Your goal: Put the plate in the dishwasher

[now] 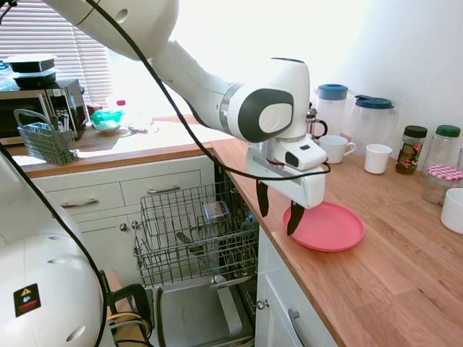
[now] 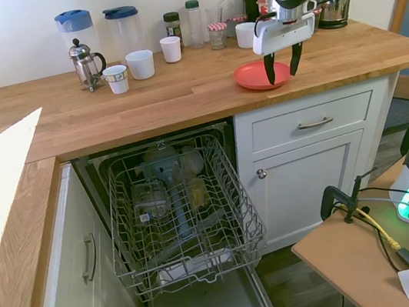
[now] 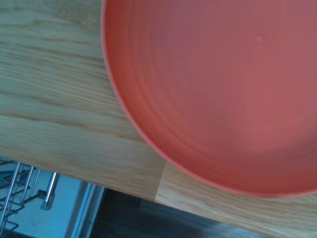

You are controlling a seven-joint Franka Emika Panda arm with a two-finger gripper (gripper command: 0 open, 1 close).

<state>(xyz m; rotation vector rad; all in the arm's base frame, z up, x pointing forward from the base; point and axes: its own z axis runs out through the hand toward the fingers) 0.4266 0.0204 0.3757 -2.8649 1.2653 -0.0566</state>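
Early stage: coral-pink plate (image 1: 327, 226) not yet lifted, lying flat and face up on the wooden counter (image 1: 405, 267) near its front edge; round, so no long axis. Gripper (image 1: 278, 208) poised over the plate's rim, fingers spread wide, holding nothing. Left to do: grasping, carrying, placing in the open dishwasher (image 2: 179, 212) rack below

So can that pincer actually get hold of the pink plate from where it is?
Probably yes. The pincer hangs open right over the near rim of the plate, which lies alone on the worktop. The cups stand further back, so nothing seems to block it.
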